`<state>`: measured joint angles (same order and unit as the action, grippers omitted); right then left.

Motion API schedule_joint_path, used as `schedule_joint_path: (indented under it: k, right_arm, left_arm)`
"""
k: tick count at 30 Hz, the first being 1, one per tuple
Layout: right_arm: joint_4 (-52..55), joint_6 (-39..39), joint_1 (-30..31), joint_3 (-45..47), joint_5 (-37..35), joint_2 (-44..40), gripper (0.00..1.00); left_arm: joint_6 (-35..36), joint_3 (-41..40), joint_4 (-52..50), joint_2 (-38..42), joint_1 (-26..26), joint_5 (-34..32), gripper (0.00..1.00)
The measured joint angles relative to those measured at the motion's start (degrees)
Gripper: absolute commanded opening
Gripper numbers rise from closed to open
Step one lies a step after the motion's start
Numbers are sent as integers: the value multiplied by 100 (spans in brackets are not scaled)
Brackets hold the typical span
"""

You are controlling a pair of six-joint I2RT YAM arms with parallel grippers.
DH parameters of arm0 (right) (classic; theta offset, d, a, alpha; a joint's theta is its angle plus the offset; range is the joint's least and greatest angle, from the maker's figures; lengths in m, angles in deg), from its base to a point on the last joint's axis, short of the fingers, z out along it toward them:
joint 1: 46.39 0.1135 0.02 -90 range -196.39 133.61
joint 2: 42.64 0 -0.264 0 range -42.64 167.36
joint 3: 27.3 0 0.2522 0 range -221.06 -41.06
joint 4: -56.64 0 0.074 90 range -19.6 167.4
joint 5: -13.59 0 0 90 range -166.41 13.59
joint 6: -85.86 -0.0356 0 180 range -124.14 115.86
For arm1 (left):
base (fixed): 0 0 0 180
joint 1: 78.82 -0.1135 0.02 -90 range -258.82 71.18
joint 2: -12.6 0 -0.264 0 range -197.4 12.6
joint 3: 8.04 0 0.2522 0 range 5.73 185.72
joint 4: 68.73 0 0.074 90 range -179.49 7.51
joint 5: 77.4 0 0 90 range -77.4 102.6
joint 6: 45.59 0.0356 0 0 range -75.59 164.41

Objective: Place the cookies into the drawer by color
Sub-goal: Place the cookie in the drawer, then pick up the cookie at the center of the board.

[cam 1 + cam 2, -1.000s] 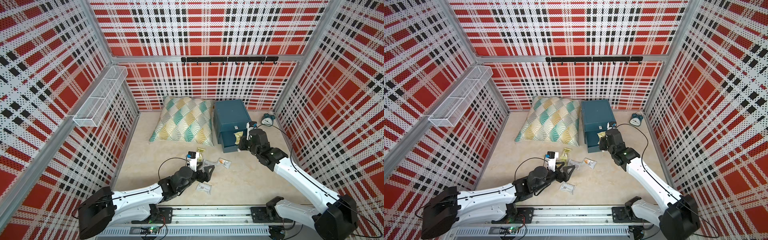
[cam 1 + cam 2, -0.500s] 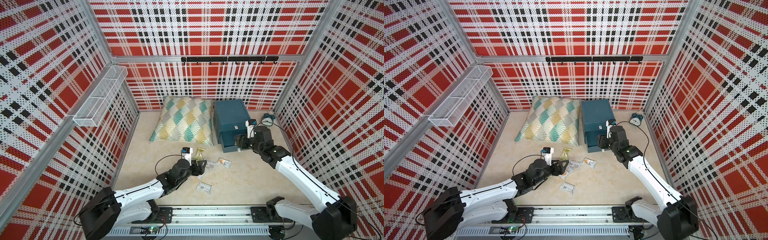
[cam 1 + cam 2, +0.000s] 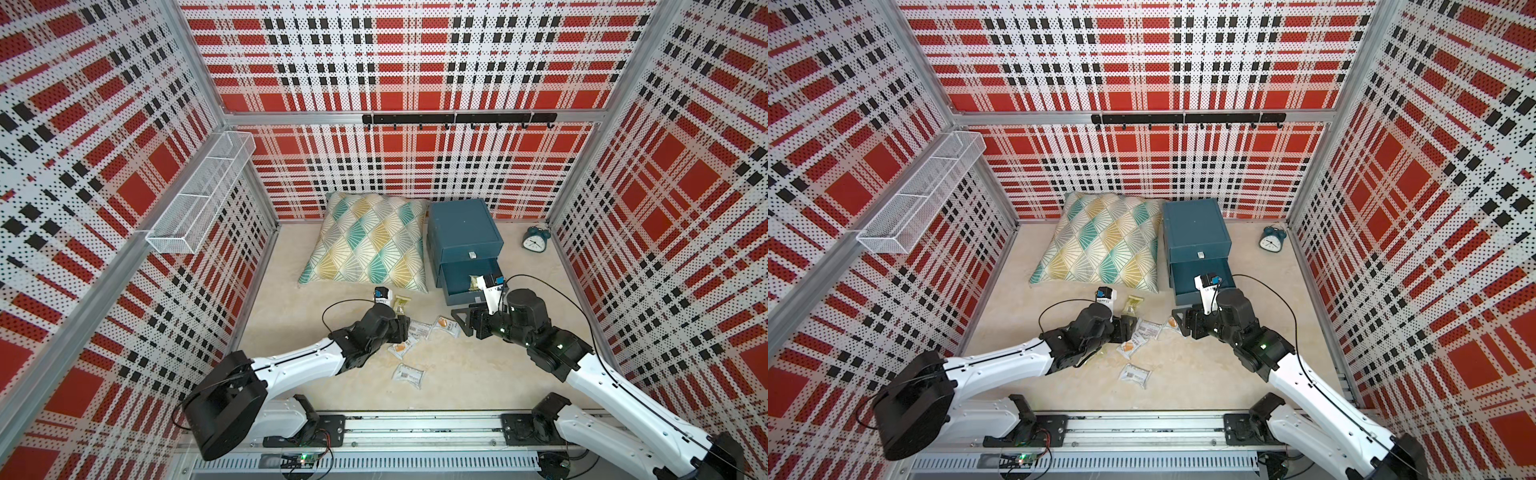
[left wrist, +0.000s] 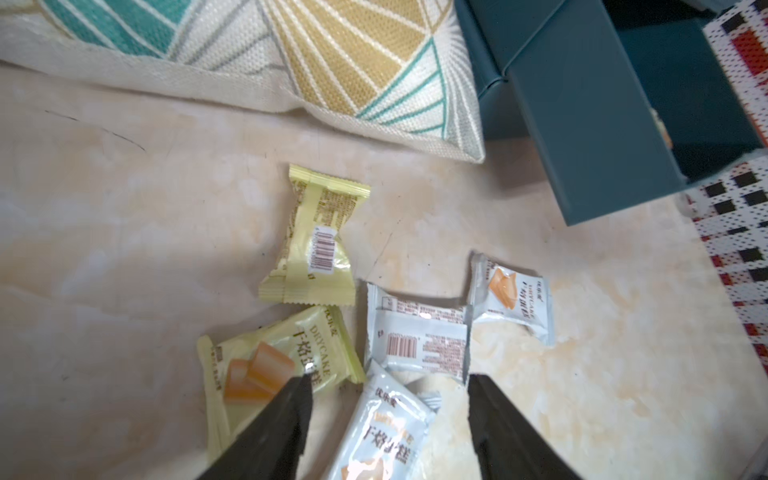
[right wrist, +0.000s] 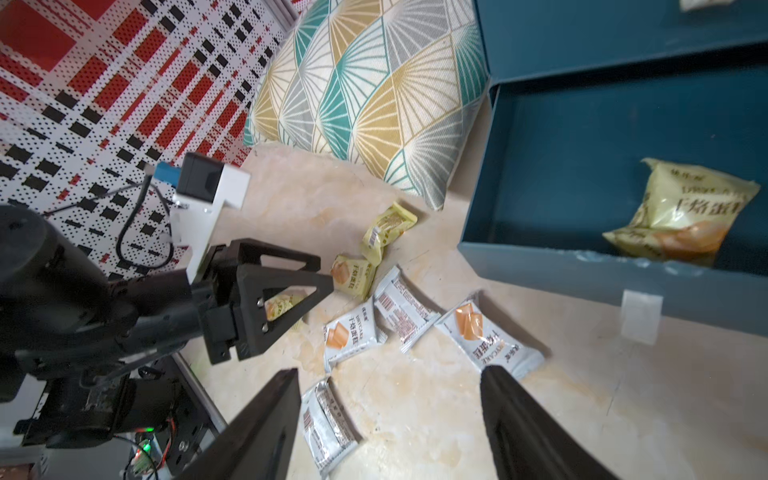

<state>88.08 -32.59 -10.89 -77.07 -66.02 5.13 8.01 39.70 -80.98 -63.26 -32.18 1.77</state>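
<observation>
Teal-blue, the drawer [image 3: 463, 232] chest has its bottom drawer pulled out, and a yellow cookie packet [image 5: 681, 216] lies inside it. The remaining cookies [image 3: 419, 332] lie loose on the table [image 3: 478, 374] just in front of the drawer: a face-down yellow packet [image 4: 316, 237], a face-up yellow packet [image 4: 282, 361], and white packets [image 4: 419, 336] touching or overlapping beside them. The left claw [image 4: 390, 380] hangs low over this heap, jaws apart, gripping nothing. The right claw [image 5: 390, 371] hovers closer to the drawer's open front, jaws likewise apart and empty. A patterned cushion [image 3: 370, 241] lies right beside the drawer.
</observation>
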Motion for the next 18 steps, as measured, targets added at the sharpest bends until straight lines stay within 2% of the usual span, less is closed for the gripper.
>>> schedule_joint_path:
  k: [3,8,15,18]
  right_arm:
    - [-59,-103,247,275,-33,-48,73]
    - [-146,-264,542,540,-164,-52,69]
    - [-256,-470,570,807,-299,-225,68]
    - [-256,-507,570,855,-332,-264,68]
  left_arm:
    - [136,391,-210,-444,0,-201,67]
    - [378,992,-546,-1147,-2,-621,58]
    - [682,1534,-863,-1862,-164,-1016,55]
    - [809,1709,-894,-2153,-256,-1069,49]
